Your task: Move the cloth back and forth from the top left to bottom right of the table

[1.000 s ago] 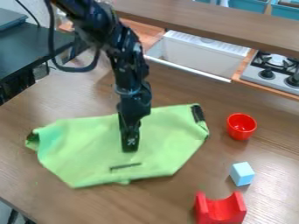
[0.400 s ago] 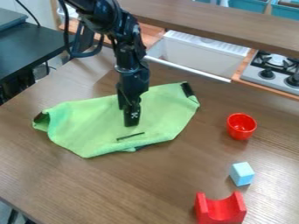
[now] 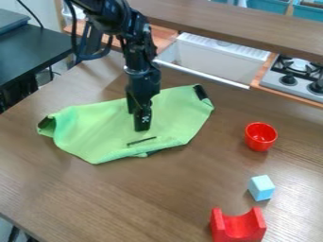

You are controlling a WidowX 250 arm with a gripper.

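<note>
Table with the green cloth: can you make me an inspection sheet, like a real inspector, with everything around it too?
Surface: brown table, wood grain showing
Job's things: green cloth, spread out, left corner curled
Clutter: red cup, light-blue block, red curved block, all right of the cloth
Gripper: pointing down at the cloth
Cables: black cable looping beside the arm
Surroundings: toy sink, stove, dark table

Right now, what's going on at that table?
The robot arm's hand is down on a green cloth, which lies on the upper left part of the wooden table. The job is wiping back and forth. A red cup, a light blue block and a red U-shaped block sit off to the right.
</note>
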